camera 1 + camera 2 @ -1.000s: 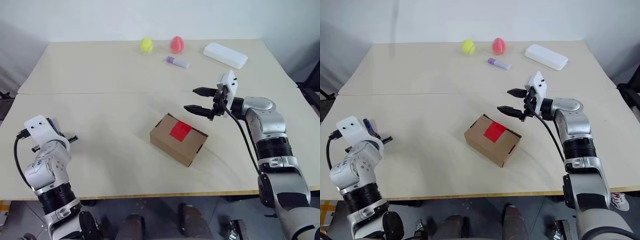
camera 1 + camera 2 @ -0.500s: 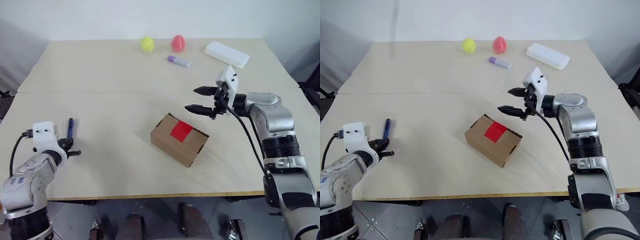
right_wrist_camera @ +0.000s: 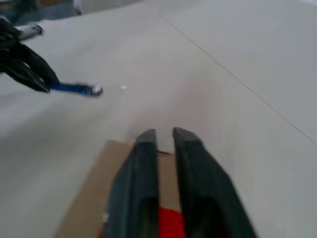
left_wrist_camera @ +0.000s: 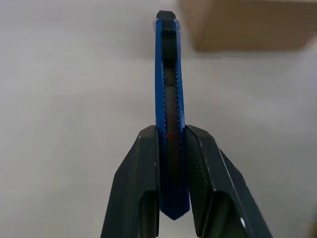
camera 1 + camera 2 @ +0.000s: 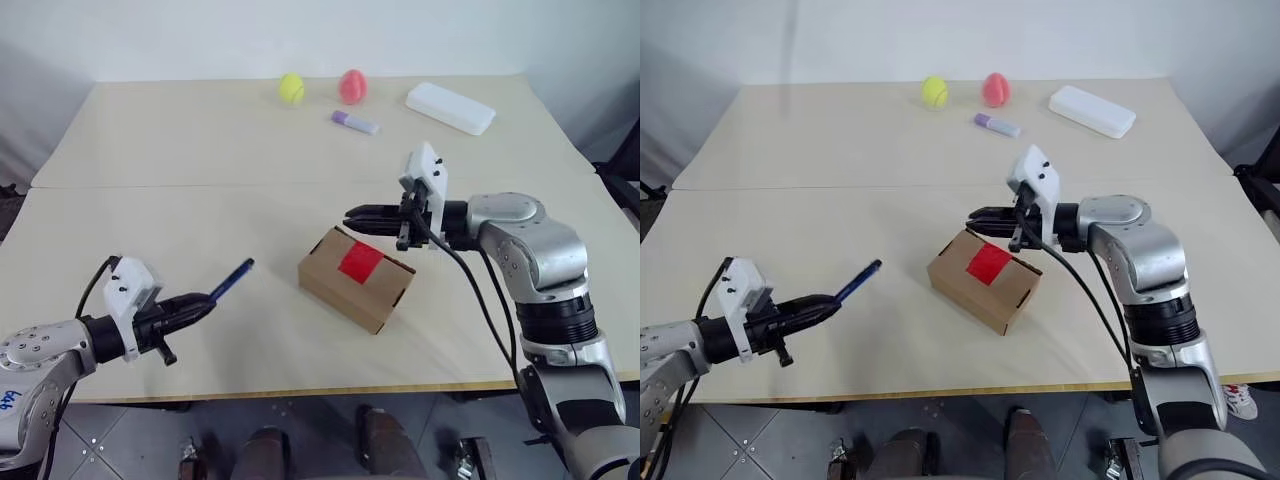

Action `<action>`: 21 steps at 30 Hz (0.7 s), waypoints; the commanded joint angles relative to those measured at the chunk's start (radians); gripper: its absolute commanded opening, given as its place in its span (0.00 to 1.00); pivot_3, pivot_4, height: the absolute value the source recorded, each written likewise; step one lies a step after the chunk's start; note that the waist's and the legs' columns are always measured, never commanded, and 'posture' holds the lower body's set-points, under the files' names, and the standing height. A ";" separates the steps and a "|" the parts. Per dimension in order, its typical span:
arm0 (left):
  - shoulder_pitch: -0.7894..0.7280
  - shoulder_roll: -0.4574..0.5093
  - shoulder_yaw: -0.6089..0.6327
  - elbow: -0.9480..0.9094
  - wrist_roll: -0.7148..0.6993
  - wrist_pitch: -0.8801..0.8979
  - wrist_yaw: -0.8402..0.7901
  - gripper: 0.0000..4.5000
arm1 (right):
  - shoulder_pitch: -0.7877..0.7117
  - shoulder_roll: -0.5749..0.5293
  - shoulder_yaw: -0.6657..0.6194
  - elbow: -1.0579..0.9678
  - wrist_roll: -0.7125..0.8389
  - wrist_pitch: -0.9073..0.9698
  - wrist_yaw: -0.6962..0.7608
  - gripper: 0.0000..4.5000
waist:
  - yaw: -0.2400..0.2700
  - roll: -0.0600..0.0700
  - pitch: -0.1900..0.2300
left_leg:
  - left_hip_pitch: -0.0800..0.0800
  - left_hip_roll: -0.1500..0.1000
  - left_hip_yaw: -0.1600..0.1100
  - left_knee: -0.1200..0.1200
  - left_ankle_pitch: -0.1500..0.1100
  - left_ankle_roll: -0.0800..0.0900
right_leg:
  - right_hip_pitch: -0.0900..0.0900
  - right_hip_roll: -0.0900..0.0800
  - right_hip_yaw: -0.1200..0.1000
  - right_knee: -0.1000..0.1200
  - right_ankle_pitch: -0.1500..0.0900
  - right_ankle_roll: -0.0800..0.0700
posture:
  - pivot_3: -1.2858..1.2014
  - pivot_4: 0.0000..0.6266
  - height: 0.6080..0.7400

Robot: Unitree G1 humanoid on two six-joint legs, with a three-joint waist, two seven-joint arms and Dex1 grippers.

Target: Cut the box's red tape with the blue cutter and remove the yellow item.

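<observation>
Nearest you, the left gripper (image 5: 200,300) clamps the blue cutter (image 5: 230,280), its long axis aimed right and away at the box (image 5: 356,277), which is well apart. Farther on, your right gripper (image 5: 352,216) hovers pinched shut and empty, just above the box's far edge by the red tape (image 5: 361,261).

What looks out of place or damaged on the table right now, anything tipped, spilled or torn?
Nothing stands out. The box sits flat and closed, at an angle to the table edge, its red tape intact. The left hand holds the blue cutter off the table, and the right hand is shut above the box.
</observation>
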 commanded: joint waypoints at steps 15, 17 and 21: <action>-0.029 0.162 -0.262 0.171 0.242 -0.412 -0.302 0.09 | -0.001 -0.035 0.594 -0.227 -0.258 -0.198 0.042 0.01 | 0.000 -0.001 0.000 | 0.000 0.000 0.002 0.001 -0.001 0.002 | -0.001 0.000 -0.001 0.002 0.000 -0.001 | 0.52 0.24 1.00; -0.020 0.166 -0.272 0.175 0.249 -0.424 -0.308 0.09 | -0.003 -0.019 0.622 -0.212 -0.283 -0.232 0.049 0.01 | -0.002 -0.001 0.000 | 0.001 0.000 0.002 0.001 -0.001 0.003 | -0.001 0.000 -0.001 0.002 0.000 -0.001 | 0.52 0.24 1.00; -0.031 0.149 -0.283 0.168 0.234 -0.409 -0.296 0.09 | 0.002 0.012 0.674 -0.148 -0.343 -0.291 0.057 0.01 | -0.001 -0.001 0.000 | 0.001 0.000 0.003 0.001 -0.001 0.003 | -0.001 0.000 -0.001 0.002 0.000 -0.001 | 0.52 0.24 1.00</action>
